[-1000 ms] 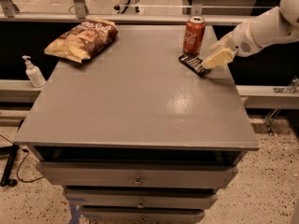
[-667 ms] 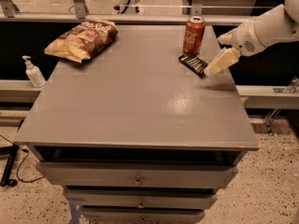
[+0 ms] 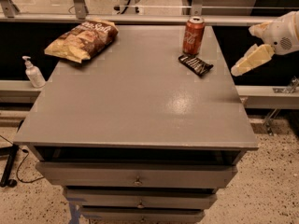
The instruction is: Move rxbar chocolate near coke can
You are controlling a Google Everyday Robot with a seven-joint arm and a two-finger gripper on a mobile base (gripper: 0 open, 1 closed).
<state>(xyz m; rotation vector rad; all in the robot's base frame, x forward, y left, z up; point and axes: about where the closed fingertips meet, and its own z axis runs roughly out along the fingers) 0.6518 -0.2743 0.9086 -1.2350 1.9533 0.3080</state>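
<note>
The rxbar chocolate [image 3: 195,64], a small flat black wrapper with white lines, lies on the grey tabletop [image 3: 135,97] just in front of and slightly right of the coke can [image 3: 193,35]. The can stands upright near the table's far right edge. My gripper [image 3: 250,60], cream-coloured, hangs past the right edge of the table, to the right of the bar and apart from it. It holds nothing.
A tan-and-brown chip bag [image 3: 82,39] lies at the far left corner of the table. A white pump bottle [image 3: 33,72] stands on a ledge left of the table. Drawers [image 3: 137,177] sit below the front edge. A rail runs behind the table.
My gripper has drawn back to the right, from over the bar to beyond the table's right edge. The bar stays on the table beside the can.
</note>
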